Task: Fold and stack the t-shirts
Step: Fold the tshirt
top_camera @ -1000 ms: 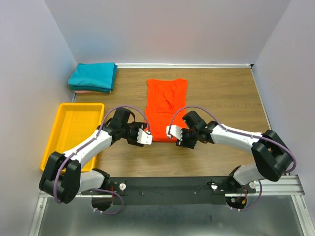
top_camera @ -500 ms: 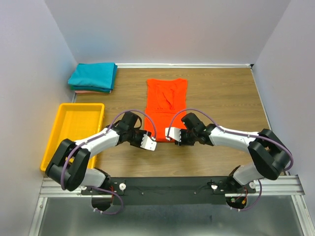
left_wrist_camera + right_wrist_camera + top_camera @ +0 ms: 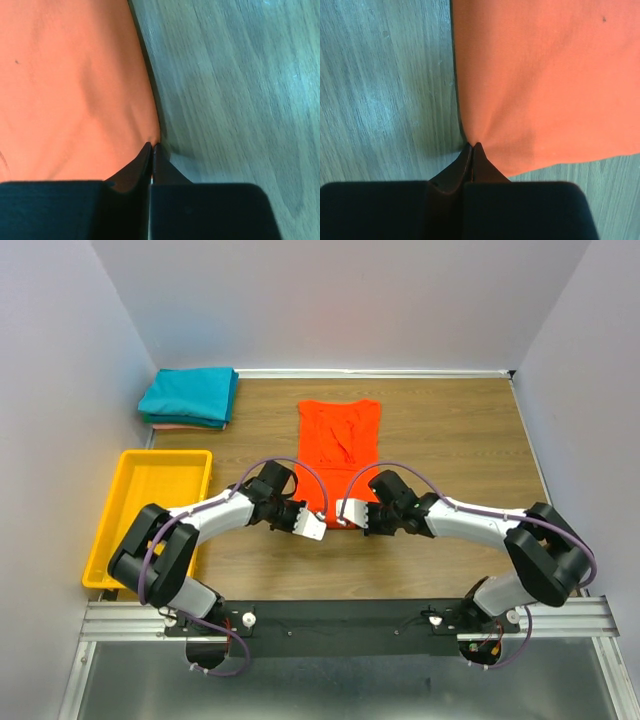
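Observation:
The orange-red t-shirt (image 3: 338, 455) lies flat in a long strip down the middle of the table, its near hem toward the arms. My left gripper (image 3: 314, 524) is at the hem's left corner. In the left wrist view its jaws (image 3: 152, 146) are pressed together on the orange cloth's (image 3: 75, 90) edge. My right gripper (image 3: 349, 517) is at the hem's right corner, and its jaws (image 3: 471, 145) pinch the cloth (image 3: 545, 80) there, puckering it. A folded teal t-shirt (image 3: 188, 393) lies on a pale pink one (image 3: 178, 425) at the far left corner.
A yellow plastic tray (image 3: 112, 530) sits at the left edge, beside my left arm. Grey walls close in the table on the left, back and right. Bare wood (image 3: 460, 440) shows to the right of the orange shirt.
Both grippers went from open to shut on the orange shirt's near hem. The left gripper slid right to the hem's left corner; the right gripper stayed at the right corner.

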Tool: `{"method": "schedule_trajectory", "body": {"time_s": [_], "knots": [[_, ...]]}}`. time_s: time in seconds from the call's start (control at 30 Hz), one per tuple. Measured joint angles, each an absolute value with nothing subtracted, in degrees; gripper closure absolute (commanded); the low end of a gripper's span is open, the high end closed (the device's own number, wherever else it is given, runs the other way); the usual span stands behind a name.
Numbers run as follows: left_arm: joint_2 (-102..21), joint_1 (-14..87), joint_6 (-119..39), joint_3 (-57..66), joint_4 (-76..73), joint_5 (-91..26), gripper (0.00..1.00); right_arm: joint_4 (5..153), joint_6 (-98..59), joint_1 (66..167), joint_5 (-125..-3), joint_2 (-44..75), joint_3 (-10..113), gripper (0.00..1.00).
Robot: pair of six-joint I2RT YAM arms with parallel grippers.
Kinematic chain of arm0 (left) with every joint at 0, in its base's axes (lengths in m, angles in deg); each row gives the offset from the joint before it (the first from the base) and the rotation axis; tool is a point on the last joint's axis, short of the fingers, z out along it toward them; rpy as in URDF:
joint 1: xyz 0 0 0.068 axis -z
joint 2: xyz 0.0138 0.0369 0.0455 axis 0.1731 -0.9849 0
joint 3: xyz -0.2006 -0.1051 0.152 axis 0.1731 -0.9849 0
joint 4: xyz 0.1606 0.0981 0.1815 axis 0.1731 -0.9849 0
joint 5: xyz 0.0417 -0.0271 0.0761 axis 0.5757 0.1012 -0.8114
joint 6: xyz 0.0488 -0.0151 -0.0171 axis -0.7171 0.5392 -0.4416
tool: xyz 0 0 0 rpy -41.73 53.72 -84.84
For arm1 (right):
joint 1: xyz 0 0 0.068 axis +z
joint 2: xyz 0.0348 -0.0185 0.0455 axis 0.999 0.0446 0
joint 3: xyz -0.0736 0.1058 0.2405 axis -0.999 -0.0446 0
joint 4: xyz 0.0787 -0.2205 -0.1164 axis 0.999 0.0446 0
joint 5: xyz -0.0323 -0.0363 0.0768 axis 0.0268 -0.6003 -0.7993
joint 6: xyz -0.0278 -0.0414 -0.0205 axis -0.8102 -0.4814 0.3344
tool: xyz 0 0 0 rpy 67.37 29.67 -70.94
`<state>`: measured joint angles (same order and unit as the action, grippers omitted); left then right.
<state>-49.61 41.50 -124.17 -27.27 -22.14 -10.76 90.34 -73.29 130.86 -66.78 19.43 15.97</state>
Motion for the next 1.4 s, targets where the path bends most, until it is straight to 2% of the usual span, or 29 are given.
{"method": "schedule_trajectory", "body": {"time_s": [0.33,0.67,0.97,1.13,1.27,1.4], "knots": [[-49.1,38.9,-122.1,-15.4,-30.7,-9.3,1.00,95.4,-70.9,130.8,-66.1,14.2,19.0,0.99],[-44.7,38.7,-119.3,-11.1,-36.7,-6.0,1.00,102.2,-66.5,130.8,-66.2,9.6,26.7,0.99],[-33.1,43.2,-116.9,-11.1,-47.1,-0.8,1.00,115.3,-63.2,131.3,-71.7,-0.9,28.1,0.99],[-27.6,45.4,-113.0,-8.4,-54.1,2.3,1.00,125.0,-61.2,135.0,-76.9,-3.4,36.4,0.99],[-29.0,44.8,-110.9,-3.7,-56.0,3.3,1.00,126.7,-62.8,135.0,-77.5,-2.5,40.2,0.99],[-35.9,41.3,-111.5,-0.3,-56.0,4.4,1.00,128.8,-67.6,129.3,-80.4,2.5,40.3,1.00]]}}
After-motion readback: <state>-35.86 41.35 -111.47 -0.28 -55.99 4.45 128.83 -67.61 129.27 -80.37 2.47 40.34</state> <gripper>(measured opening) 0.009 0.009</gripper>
